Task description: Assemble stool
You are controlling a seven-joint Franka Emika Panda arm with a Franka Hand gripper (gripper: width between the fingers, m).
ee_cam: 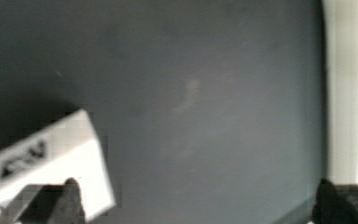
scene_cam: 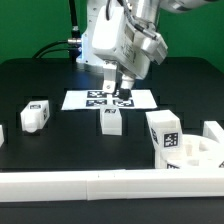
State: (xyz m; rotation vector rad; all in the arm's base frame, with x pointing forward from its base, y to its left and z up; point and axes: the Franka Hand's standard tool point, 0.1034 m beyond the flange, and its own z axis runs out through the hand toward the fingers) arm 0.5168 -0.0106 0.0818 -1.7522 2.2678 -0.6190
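Observation:
The round white seat [scene_cam: 207,150] lies at the exterior view's right, near the rail. One tagged white leg [scene_cam: 110,121] stands in the middle of the table, another leg [scene_cam: 35,115] at the left, and a third leg [scene_cam: 163,131] on the seat. My gripper [scene_cam: 118,88] hangs open and empty above the bare table, close by the middle leg. In the wrist view the gripper [ee_cam: 197,212] shows two dark fingertips [ee_cam: 55,205] spread wide over bare dark table, with a tagged white leg [ee_cam: 55,158] beside one of them and nothing between them.
A long white rail [scene_cam: 100,186] runs along the front edge of the table. A small white piece [scene_cam: 2,133] shows at the far left edge. In the wrist view a plain white strip [ee_cam: 354,90] runs along one side; I cannot tell what it is.

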